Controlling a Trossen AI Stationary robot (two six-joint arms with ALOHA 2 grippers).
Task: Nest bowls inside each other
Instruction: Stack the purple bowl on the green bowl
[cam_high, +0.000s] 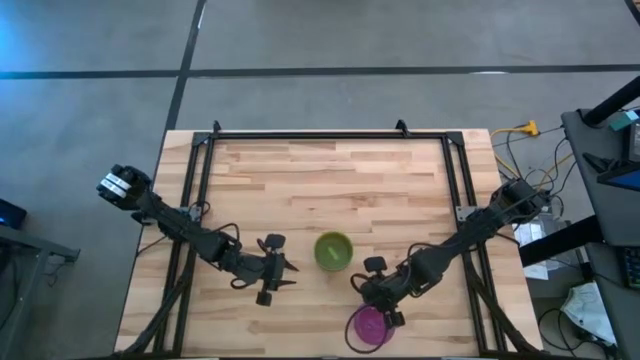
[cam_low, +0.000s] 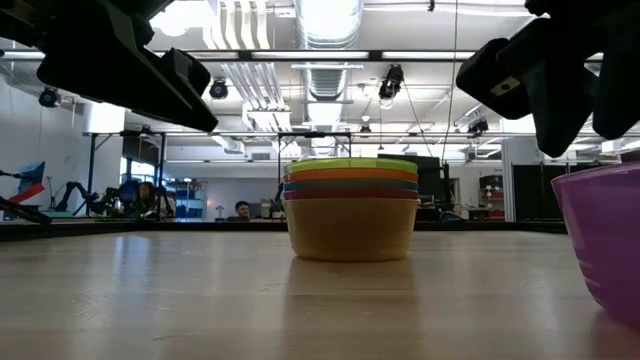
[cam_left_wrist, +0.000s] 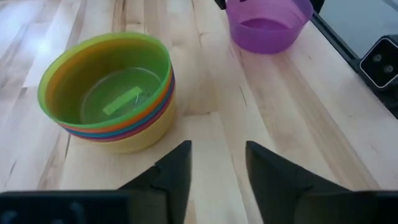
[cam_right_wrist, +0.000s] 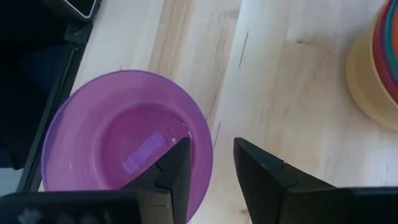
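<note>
The purple bowl (cam_right_wrist: 124, 140) sits alone near the table's front edge, right of the stack (cam_high: 333, 250), its rim straddled but not yet pinched by the open right gripper (cam_right_wrist: 208, 165), so a firm rim grip is probably needed before lifting.

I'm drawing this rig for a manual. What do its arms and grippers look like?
Both arms are dark, slim and jointed, with thin black cables looped along them. The left gripper and right gripper each end in two black, flat, wedge-shaped fingers. A pale grey block caps the left arm's outer end.
</note>
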